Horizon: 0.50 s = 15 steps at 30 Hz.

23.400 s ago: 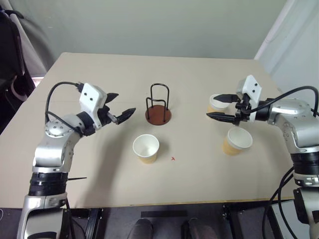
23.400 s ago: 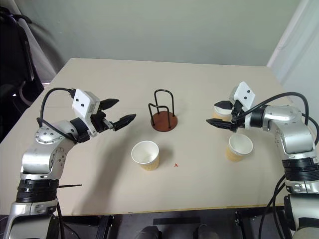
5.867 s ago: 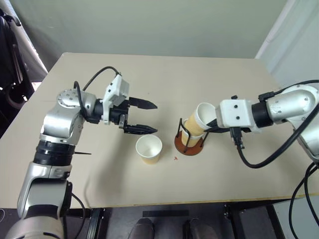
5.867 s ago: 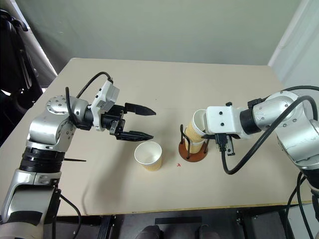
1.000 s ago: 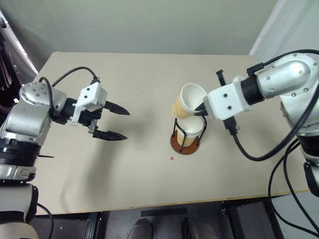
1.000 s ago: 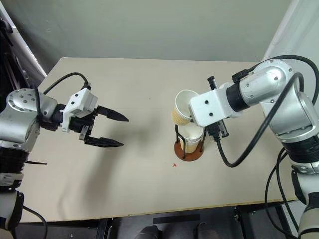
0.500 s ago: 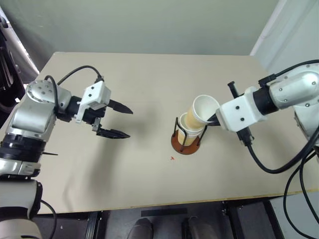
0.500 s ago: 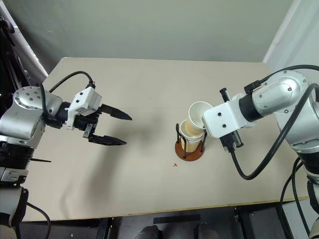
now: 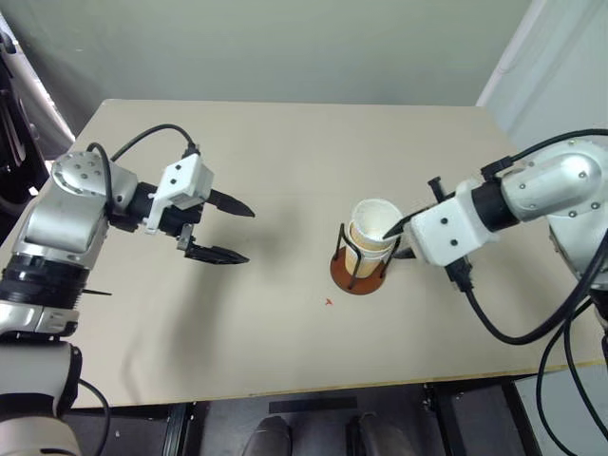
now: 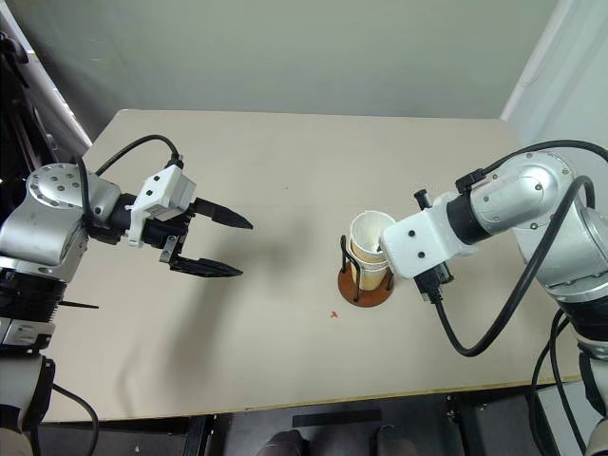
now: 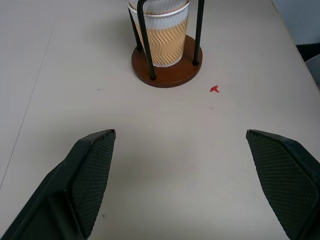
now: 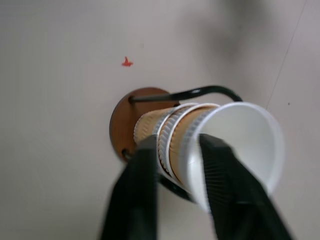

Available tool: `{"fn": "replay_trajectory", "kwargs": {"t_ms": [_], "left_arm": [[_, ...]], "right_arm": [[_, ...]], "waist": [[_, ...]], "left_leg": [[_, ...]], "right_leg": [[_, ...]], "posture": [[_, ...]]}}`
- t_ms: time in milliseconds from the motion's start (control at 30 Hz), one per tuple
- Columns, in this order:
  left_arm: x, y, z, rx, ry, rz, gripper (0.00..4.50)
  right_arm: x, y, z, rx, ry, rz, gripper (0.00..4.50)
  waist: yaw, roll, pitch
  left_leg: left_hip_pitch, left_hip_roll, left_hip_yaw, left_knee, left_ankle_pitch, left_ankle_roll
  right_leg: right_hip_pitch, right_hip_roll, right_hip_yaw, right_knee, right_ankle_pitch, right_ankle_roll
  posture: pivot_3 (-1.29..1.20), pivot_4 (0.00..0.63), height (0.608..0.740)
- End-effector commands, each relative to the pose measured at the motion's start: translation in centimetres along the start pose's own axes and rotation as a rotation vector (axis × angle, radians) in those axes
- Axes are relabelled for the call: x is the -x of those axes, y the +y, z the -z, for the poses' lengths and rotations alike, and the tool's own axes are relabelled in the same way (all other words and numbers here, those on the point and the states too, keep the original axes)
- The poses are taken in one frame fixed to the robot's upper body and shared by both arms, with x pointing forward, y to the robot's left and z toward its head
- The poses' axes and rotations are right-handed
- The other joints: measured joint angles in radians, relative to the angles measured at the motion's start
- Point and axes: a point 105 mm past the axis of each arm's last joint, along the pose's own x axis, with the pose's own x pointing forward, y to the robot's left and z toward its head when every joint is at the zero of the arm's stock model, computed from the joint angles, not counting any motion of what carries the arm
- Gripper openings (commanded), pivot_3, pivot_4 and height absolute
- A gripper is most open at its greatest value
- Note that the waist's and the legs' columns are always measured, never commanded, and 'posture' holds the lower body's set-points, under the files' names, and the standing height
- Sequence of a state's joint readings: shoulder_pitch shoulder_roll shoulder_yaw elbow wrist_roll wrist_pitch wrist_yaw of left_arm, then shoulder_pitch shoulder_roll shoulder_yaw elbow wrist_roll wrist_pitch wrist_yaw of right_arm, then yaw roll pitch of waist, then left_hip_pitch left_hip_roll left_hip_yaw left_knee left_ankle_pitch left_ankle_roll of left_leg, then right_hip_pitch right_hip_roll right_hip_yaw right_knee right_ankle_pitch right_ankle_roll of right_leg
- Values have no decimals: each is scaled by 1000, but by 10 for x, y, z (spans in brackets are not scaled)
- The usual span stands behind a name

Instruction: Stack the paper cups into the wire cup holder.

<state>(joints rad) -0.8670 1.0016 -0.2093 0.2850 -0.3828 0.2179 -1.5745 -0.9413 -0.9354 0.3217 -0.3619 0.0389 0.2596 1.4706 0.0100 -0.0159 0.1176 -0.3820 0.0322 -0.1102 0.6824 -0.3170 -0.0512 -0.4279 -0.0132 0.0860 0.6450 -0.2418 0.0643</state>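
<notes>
1. Right gripper (image 12: 175, 165) stands at the top of the stack of paper cups (image 9: 374, 231), with its two black fingers (image 12: 137, 195) on both sides of the wall of the top cup. The fingers look a little apart, and I cannot tell whether they press the cup or have let it go.
2. Its fingers point down and toward the cups from the robot's right side. I think this is because the cup must go down straight between the wires.
3. Top cup (image 12: 240, 145) sits inside the two other cups; in the right wrist view three white rims show one after another. All three cups are upright in the wire cup holder (image 9: 358, 272).
4. Black wire loops rise from the brown round base around the stack and keep it from falling to the side.
5. Left gripper (image 9: 226, 231) hangs over the table (image 9: 285, 152), well apart from the holder on the robot's left. Its fingers are spread wide and hold nothing.
6. A small red mark (image 9: 329, 303) is on the table near the base.
7. By my judgement the stacking is almost finished, and the right gripper needs only to release and go away without pulling the top cup.
</notes>
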Motion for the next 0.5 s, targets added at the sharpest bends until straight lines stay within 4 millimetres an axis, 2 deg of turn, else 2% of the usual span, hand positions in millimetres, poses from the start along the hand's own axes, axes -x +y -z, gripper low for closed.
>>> {"fn": "replay_trajectory", "kwargs": {"t_ms": [33,67,233,400,500], "left_arm": [[6,-1,-8,-43,-6,14,4500],[6,-1,-8,-43,-8,13,4500],[6,1,-12,-36,-44,-5,4500],[-5,3,-29,14,-203,-40,4500],[-11,6,-41,78,-330,-83,4500]], "right_arm": [[8,-24,-7,14,-18,142,2781],[9,-29,-6,9,-17,172,3045],[17,-50,6,-111,-39,323,3045],[16,-53,25,-351,-125,399,3045],[19,-55,45,-529,-176,483,3045]], "waist": [[0,0,0],[-1,0,0],[1,0,0],[3,0,0],[3,0,0]], "left_leg": [[0,0,0,0,0,0],[0,0,0,0,0,0],[0,0,0,0,0,0],[0,0,0,0,0,0],[0,0,0,0,0,0]], "right_leg": [[0,0,0,0,0,0],[0,0,0,0,0,0],[0,0,0,0,0,0],[0,0,0,0,0,0],[1,0,-1,0,0,0]], "posture": [[0,150,740],[0,150,740],[0,150,740],[0,150,740],[0,150,740]]}}
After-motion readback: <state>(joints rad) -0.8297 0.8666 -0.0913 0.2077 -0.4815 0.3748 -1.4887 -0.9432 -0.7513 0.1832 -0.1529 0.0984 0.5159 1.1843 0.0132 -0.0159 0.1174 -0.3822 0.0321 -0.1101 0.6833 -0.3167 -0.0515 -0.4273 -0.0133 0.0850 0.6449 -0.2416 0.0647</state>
